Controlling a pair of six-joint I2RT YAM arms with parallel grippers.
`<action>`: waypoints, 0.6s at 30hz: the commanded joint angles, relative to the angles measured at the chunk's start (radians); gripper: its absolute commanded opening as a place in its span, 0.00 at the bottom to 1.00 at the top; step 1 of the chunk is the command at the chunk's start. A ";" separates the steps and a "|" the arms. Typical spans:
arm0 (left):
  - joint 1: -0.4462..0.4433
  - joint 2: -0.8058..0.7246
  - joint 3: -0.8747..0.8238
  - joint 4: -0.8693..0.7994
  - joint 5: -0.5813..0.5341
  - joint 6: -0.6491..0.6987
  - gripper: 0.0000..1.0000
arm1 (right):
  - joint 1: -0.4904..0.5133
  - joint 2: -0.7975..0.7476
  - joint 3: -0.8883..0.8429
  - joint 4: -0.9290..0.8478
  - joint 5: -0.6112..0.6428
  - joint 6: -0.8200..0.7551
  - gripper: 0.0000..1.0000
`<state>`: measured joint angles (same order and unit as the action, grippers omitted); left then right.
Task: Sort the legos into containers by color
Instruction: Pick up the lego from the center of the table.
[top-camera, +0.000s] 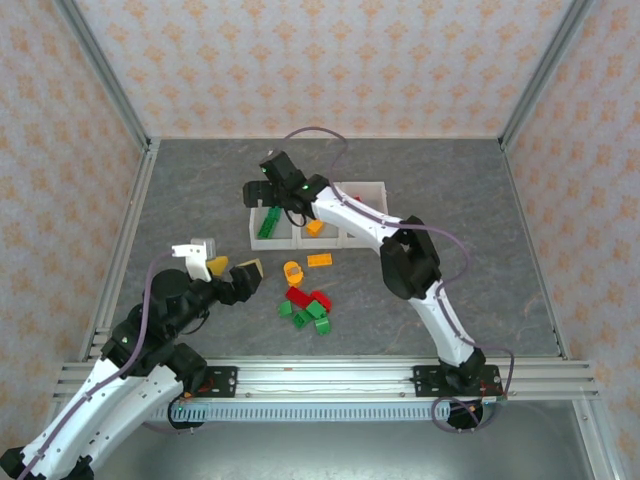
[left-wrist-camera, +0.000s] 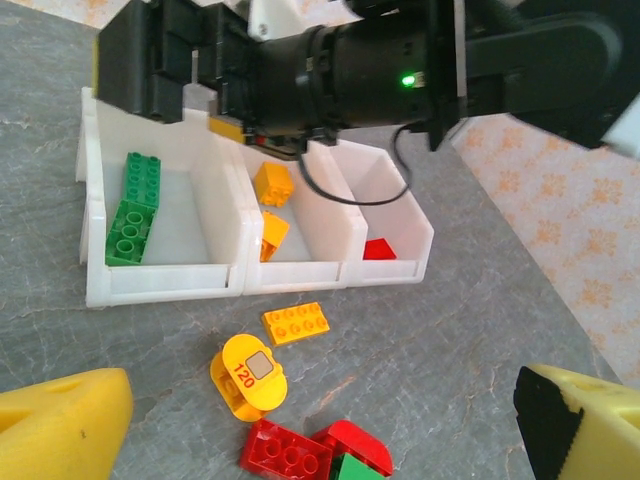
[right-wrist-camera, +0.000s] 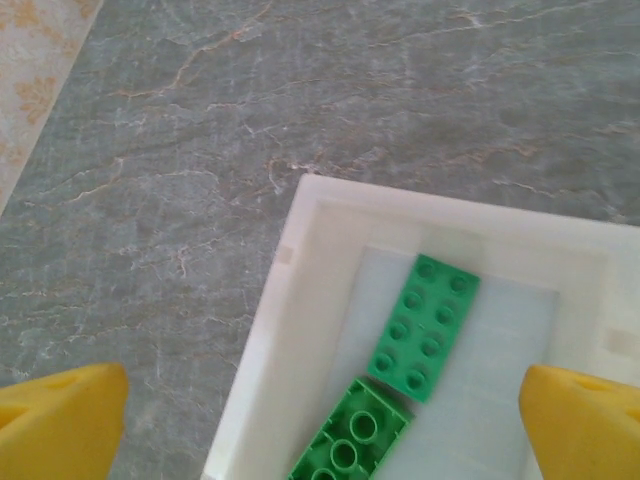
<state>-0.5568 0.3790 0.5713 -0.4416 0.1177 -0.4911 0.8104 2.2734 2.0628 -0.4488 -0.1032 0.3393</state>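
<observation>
The containers (top-camera: 340, 190) are three joined white bins at the table's middle back. The left bin (right-wrist-camera: 262, 330) holds two green legos, one studs-up (right-wrist-camera: 425, 325) and one upside down (right-wrist-camera: 350, 440). My right gripper (right-wrist-camera: 320, 420) hangs open right above them, holding nothing. The middle bin holds two orange bricks (left-wrist-camera: 272, 185), and the right bin holds a red one (left-wrist-camera: 378, 249). My left gripper (left-wrist-camera: 320, 430) is open and empty, to the left of the loose legos: an orange plate (left-wrist-camera: 296, 323), a yellow rounded brick (left-wrist-camera: 250, 375), and red bricks (left-wrist-camera: 287, 455).
More loose green bricks (top-camera: 300, 317) lie beside the red ones (top-camera: 320, 300) in front of the bins. The right arm (top-camera: 410, 260) arches across the table from the near right. Patterned walls with metal rails (top-camera: 120, 250) enclose the grey table.
</observation>
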 joint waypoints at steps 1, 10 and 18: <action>-0.005 0.041 0.006 0.002 -0.040 -0.014 0.99 | -0.009 -0.193 -0.107 -0.025 0.084 -0.012 1.00; -0.027 0.426 0.112 -0.137 -0.113 -0.078 0.99 | -0.052 -0.663 -0.660 0.097 0.151 -0.003 1.00; -0.108 0.601 0.123 -0.048 -0.162 -0.250 0.95 | -0.063 -1.078 -1.120 0.218 0.333 -0.067 1.00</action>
<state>-0.6376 0.9489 0.6609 -0.5098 0.0238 -0.6529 0.7513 1.3182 1.0523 -0.2935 0.0925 0.3077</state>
